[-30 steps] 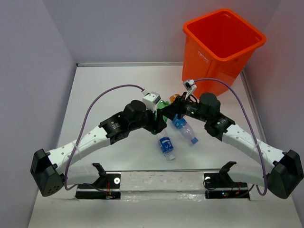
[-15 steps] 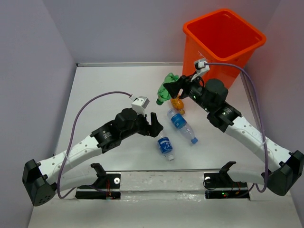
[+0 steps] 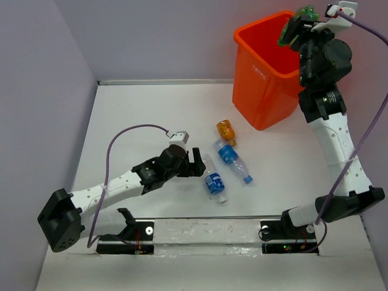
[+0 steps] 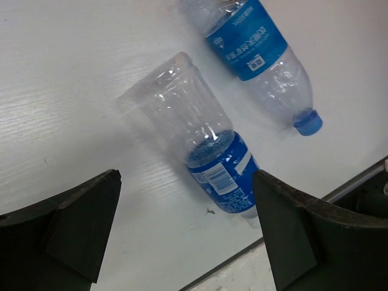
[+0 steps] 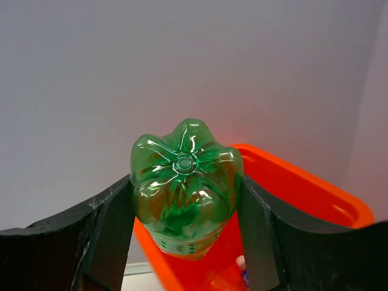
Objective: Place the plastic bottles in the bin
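Observation:
The bright orange bin (image 3: 259,91) stands at the back right of the table. High over its rim my right gripper (image 3: 296,25) is shut on a green plastic bottle (image 3: 301,18). In the right wrist view that bottle (image 5: 185,176) shows base first between the fingers, with the bin (image 5: 315,195) below. On the table lie an orange bottle (image 3: 226,131) and two clear bottles with blue labels, one (image 3: 231,159) farther and one (image 3: 212,182) nearer. My left gripper (image 3: 197,161) is open and empty just left of the nearer bottle (image 4: 200,151), its fingers well above the table.
Pale purple walls close in the table on the left, back and right. A metal rail (image 3: 206,233) with two black mounts runs along the near edge. Purple cables loop off both arms. The farther clear bottle (image 4: 257,54) lies just beyond the left gripper.
My right arm has lifted the green bottle from the table centre up over the bin. My left gripper has opened wide and drawn back towards the nearer blue-label bottle.

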`<state>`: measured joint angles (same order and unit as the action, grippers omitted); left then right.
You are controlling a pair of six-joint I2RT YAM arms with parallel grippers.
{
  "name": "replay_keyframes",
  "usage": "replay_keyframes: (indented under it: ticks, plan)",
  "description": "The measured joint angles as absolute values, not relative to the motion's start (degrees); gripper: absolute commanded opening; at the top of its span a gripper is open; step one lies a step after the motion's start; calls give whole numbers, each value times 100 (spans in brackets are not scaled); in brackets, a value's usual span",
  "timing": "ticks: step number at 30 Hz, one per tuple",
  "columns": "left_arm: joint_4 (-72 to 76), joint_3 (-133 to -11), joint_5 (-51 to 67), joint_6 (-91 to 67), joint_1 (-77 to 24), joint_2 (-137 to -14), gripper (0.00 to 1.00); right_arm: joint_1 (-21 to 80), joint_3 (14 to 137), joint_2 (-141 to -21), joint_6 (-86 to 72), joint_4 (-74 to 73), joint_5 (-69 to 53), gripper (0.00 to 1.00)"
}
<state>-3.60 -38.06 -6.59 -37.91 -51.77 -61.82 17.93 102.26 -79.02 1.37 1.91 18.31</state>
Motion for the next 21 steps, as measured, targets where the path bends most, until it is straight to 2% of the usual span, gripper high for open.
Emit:
replay_keyframes:
  ticks: [1, 2, 4, 9, 12, 15, 21]
  plan:
    - [-322, -3815, -744, -3844, -5177, -6324, 99, 1608, 10357, -8064, 183, 193, 1879, 51]
    - [-301, -3837, -805, -3872, -5177, -6490, 99, 1435, 10427, -8246, 222, 187, 1927, 72]
    - [-274, -3889, -873, -3935, -5177, -6775, 99, 1160, 10490, -8573, 246, 91, 1942, 99]
    - [5, -4036, -1015, -4036, -5177, -7369, 99, 819, 11159, -9581, 355, -834, 1951, 100]
    - [211, -4036, -1105, -4099, -5177, -7546, 99, 799, 11131, -9601, 252, -1343, 1647, 100]
    - [556, -4040, -1116, -4145, -5177, -7769, 99, 799, 10547, -8993, -117, -1516, 1094, 100]
    - [998, -4147, -1131, -4167, -5177, -8318, 99, 956, 8589, -7026, -976, -1070, -178, 98]
